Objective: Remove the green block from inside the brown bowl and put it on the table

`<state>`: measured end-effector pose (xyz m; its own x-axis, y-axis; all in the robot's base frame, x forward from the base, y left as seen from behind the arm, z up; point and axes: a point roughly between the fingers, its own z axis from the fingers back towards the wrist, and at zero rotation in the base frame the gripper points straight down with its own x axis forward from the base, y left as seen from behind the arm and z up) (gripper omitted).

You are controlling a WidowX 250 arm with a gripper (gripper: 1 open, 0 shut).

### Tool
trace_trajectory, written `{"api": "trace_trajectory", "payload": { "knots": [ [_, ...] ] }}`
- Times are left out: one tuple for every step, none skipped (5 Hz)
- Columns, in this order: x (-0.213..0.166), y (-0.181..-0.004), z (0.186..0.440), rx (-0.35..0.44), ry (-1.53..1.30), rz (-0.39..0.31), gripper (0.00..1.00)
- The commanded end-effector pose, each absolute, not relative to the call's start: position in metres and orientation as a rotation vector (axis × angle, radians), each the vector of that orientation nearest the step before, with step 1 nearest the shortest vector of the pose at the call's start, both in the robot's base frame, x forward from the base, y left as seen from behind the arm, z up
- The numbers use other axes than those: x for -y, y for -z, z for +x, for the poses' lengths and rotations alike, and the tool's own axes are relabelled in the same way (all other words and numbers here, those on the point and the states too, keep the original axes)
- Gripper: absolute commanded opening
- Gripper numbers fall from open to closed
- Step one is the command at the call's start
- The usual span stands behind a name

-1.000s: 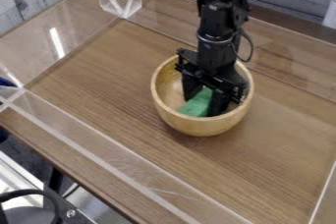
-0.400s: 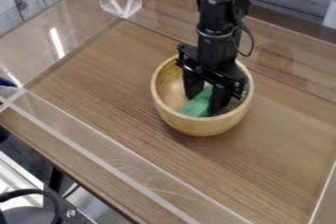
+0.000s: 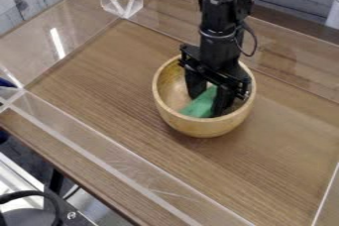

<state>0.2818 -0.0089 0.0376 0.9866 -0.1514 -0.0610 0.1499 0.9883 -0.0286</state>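
Observation:
The brown bowl (image 3: 172, 116) sits near the middle of the table (image 3: 106, 91). Inside it lies the green block (image 3: 199, 104), tilted against the bowl's inner wall. My black gripper (image 3: 212, 93) points straight down into the bowl, its fingers closed on the upper end of the green block. The block's lower end shows below the fingers and still rests in the bowl. Where the fingertips meet the block is partly hidden by the fingers themselves.
Low clear acrylic walls (image 3: 79, 136) edge the tabletop on all sides. A clear acrylic bracket (image 3: 122, 0) stands at the back left corner. A dark cable or wheel (image 3: 27, 210) shows below the table's front left edge.
The fingers have drawn slightly closer together on the green block. The arm has kept its place over the bowl.

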Motion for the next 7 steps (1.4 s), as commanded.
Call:
{"api": "trace_trajectory", "payload": {
  "knots": [
    [0.008,-0.050,0.288,-0.017,0.149,-0.023,1.00],
    [0.007,-0.046,0.288,-0.024,0.147,-0.025,0.00],
    [0.007,-0.054,0.290,-0.012,0.145,-0.027,0.00],
    [0.005,-0.065,0.291,0.008,0.142,-0.029,0.00],
    [0.004,-0.077,0.293,0.028,0.139,-0.032,0.00],
    [0.002,-0.098,0.297,0.069,0.131,-0.034,0.00],
    [-0.006,-0.125,0.307,0.125,0.104,-0.035,0.00]
  ]
}}
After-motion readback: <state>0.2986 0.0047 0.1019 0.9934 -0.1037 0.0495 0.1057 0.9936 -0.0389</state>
